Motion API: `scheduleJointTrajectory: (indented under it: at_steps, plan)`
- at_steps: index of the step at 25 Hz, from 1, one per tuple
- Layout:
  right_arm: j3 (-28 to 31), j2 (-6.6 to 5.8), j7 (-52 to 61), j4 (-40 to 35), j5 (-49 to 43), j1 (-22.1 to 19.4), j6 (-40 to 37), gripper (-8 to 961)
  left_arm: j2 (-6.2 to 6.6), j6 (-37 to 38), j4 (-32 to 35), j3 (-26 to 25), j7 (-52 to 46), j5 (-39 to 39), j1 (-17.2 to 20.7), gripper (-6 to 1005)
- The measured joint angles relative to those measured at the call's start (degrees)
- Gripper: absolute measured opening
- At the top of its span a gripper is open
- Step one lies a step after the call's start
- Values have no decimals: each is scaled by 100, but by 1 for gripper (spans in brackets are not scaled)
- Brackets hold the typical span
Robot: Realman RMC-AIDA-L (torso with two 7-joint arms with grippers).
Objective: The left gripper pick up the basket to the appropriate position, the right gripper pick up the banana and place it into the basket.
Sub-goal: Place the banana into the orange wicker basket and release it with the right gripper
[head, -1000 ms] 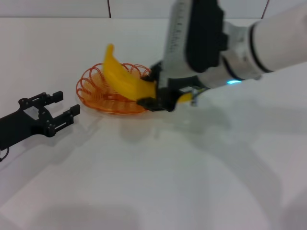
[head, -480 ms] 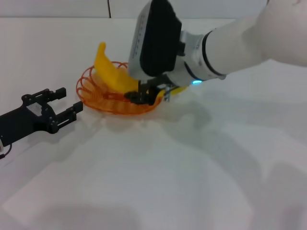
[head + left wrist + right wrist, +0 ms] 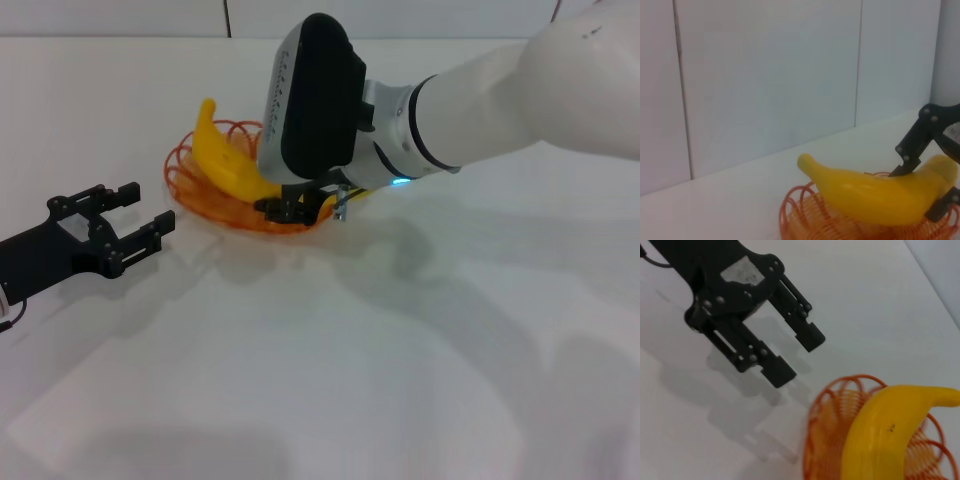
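The orange wire basket (image 3: pixel 190 190) sits on the white table. The yellow banana (image 3: pixel 225 160) lies low over it, its tip pointing to the far left. My right gripper (image 3: pixel 288 208) is shut on the banana's near end, at the basket's right rim. The left wrist view shows the banana (image 3: pixel 875 192) above the basket (image 3: pixel 805 220), with the right gripper's fingers (image 3: pixel 917 142) clamped on it. My left gripper (image 3: pixel 148 208) is open and empty, just above the table just left of the basket. The right wrist view shows the left gripper (image 3: pixel 797 358) close to the basket (image 3: pixel 832 440) and the banana (image 3: pixel 885 440).
The white table (image 3: pixel 350 380) stretches bare in front and to the right. A white wall (image 3: pixel 765 75) runs behind the basket. My right arm (image 3: pixel 480 100) reaches across from the right.
My right gripper has carried the banana left and down, from beside the basket's right rim to low over the basket. The left gripper has barely moved.
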Motion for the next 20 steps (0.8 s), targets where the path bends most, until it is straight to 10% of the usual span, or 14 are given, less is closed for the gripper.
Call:
scheduleJointTrajectory:
  at_steps: [20]
  plan:
    - [-66, -30, 5, -782, -37, -403, -135, 769, 18, 0, -79, 0, 9, -1, 18, 616]
